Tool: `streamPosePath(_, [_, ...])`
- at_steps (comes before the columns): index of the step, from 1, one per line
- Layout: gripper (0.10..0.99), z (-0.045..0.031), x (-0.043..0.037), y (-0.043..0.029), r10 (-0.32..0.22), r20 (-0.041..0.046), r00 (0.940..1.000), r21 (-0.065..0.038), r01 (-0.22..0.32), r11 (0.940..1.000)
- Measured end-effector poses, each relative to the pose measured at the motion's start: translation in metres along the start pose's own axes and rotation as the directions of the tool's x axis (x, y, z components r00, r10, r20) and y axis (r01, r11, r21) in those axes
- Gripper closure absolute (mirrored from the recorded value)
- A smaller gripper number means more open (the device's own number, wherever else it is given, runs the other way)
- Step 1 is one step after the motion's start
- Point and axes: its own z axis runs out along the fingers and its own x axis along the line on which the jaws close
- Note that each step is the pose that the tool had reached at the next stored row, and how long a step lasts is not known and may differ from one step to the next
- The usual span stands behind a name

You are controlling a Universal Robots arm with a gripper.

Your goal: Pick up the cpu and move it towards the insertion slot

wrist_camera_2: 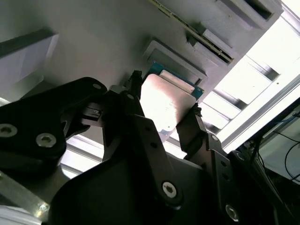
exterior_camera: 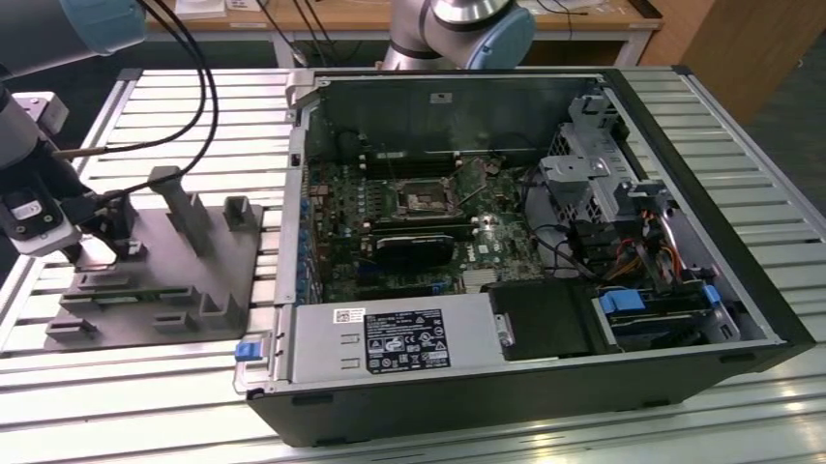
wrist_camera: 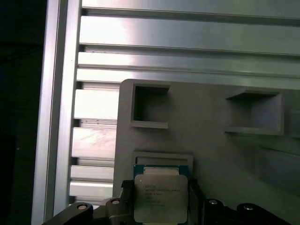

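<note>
Two fingers (wrist_camera_2: pixel 187 129) of my gripper (wrist_camera_2: pixel 165 97) squeeze the cpu (wrist_camera: pixel 161 197) by its sides so it won't drop, at the block (wrist_camera: pixel 211 136), far from the slot (exterior_camera: pixel 423 200).

The arm (exterior_camera: pixel 26 145) is seen at the exterior view's left, its wrist turned downward and the gripper (exterior_camera: pixel 101 249) carried low beneath it. In both wrist views two dark fingers (wrist_camera_2: pixel 140 126) are pressed against opposite edges of the cpu (wrist_camera: pixel 160 197), which is held between them.
</note>
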Motion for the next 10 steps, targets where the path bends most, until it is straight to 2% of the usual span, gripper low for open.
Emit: streamPosePath(10, [0.541, -0.0098, 0.0000, 0.0005, 0.000, 0.0001, 1.0000, 0.000, 0.000, 1.0000])
